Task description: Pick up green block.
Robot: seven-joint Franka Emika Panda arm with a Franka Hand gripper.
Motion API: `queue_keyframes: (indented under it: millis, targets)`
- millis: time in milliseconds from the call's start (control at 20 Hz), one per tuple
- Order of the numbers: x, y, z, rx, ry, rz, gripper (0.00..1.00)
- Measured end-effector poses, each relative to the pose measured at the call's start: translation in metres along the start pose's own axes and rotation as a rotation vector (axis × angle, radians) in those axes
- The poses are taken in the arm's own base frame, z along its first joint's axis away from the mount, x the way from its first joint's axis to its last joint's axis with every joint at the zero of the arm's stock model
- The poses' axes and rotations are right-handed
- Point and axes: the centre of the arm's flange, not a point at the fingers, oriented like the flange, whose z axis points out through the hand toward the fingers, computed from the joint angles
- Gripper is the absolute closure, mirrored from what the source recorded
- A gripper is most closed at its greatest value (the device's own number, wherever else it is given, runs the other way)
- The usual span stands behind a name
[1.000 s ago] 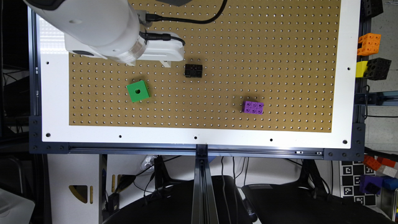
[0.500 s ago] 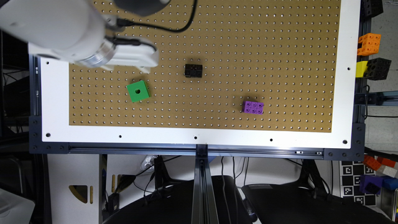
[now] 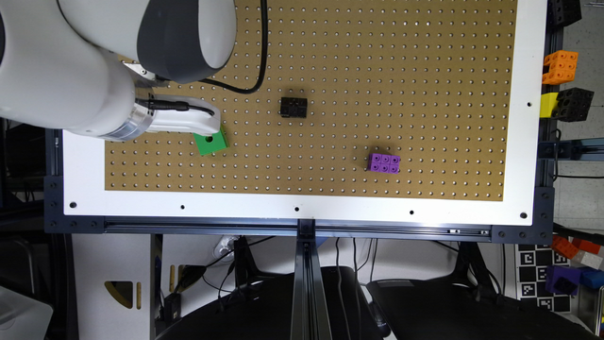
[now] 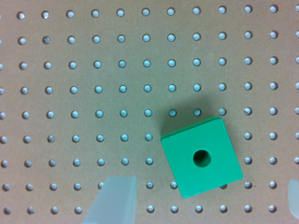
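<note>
The green block (image 3: 212, 143) is a bright green cube with one round dark hole in its top face, lying on the brown pegboard (image 3: 330, 56) toward the exterior view's left. My gripper (image 3: 196, 121) hangs just over it and covers its upper edge there. In the wrist view the green block (image 4: 202, 157) sits slightly rotated, just ahead of the gap between my two pale fingertips (image 4: 114, 200). The gripper (image 4: 203, 207) is open, with nothing held and no contact with the block visible.
A small black block (image 3: 293, 106) lies near the board's middle and a purple studded brick (image 3: 384, 163) toward the exterior view's right. The board has a white border (image 3: 302, 208). Orange, yellow and black blocks (image 3: 561, 85) sit off the right edge.
The arm has swung toward the exterior view's left and down the board. The gripper now hangs over the green block's upper edge. The blocks have not moved.
</note>
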Motion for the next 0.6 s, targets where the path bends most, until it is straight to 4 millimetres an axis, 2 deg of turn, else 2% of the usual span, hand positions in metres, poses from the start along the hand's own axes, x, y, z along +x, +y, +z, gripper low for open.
queue_keyframes:
  millis: [150,400,600]
  targets:
    - [-0.001,0.000,0.006,-0.004,-0.008,-0.001,0.00]
    - [-0.001,-0.001,0.042,-0.012,-0.026,-0.002,0.00]
    - [-0.001,-0.001,0.047,-0.014,-0.031,-0.002,0.00]
